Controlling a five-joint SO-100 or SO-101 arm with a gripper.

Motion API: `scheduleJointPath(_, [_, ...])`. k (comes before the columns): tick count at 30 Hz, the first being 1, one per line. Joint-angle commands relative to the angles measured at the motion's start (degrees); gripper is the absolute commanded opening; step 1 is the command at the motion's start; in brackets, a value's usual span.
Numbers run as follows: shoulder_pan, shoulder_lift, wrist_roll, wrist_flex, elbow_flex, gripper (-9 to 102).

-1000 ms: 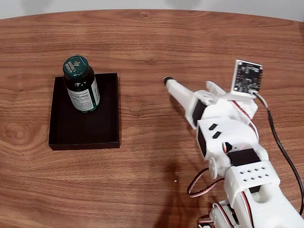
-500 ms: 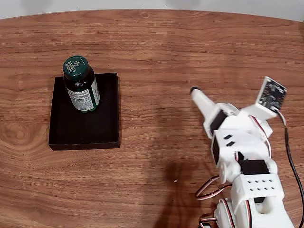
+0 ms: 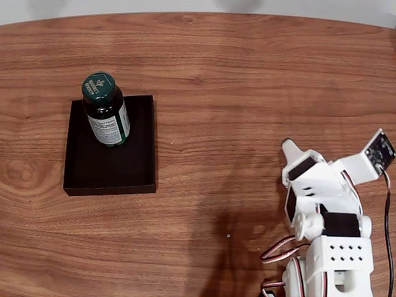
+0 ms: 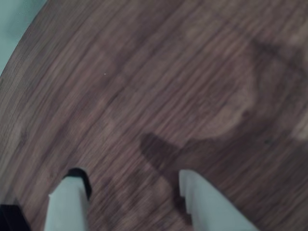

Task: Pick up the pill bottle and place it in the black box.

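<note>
The pill bottle (image 3: 106, 110), dark with a green cap and a white-and-green label, stands upright inside the black box (image 3: 130, 173), in its far left part, in the fixed view. My gripper (image 3: 288, 146) is far to the right of the box, folded back toward the arm's base at the lower right. In the wrist view the gripper (image 4: 130, 175) is open: its two pale fingers (image 4: 70, 199) stand apart over bare wood with nothing between them.
The wooden table (image 3: 235, 74) has a curved far edge with a pale surface beyond it. The arm's base and cables (image 3: 328, 260) fill the lower right corner. The table edge (image 4: 19, 43) shows at the upper left of the wrist view.
The arm has drawn back to the right and toward its base, away from the box. The bottle and box have not moved.
</note>
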Motion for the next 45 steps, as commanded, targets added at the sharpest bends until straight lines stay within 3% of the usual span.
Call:
scheduleJointPath(1, [0.00, 10.11, -4.31, 8.79, -0.44, 12])
scheduleJointPath(5, [-2.37, 18.98, -7.21, 19.42, -0.44, 4])
scheduleJointPath(8, [-3.78, 20.48, -6.33, 22.85, -0.44, 3])
scheduleJointPath(22, [-2.64, 21.97, -3.96, 28.92, -0.44, 2])
scheduleJointPath(45, [-7.47, 25.49, 11.16, 40.43, -0.44, 2])
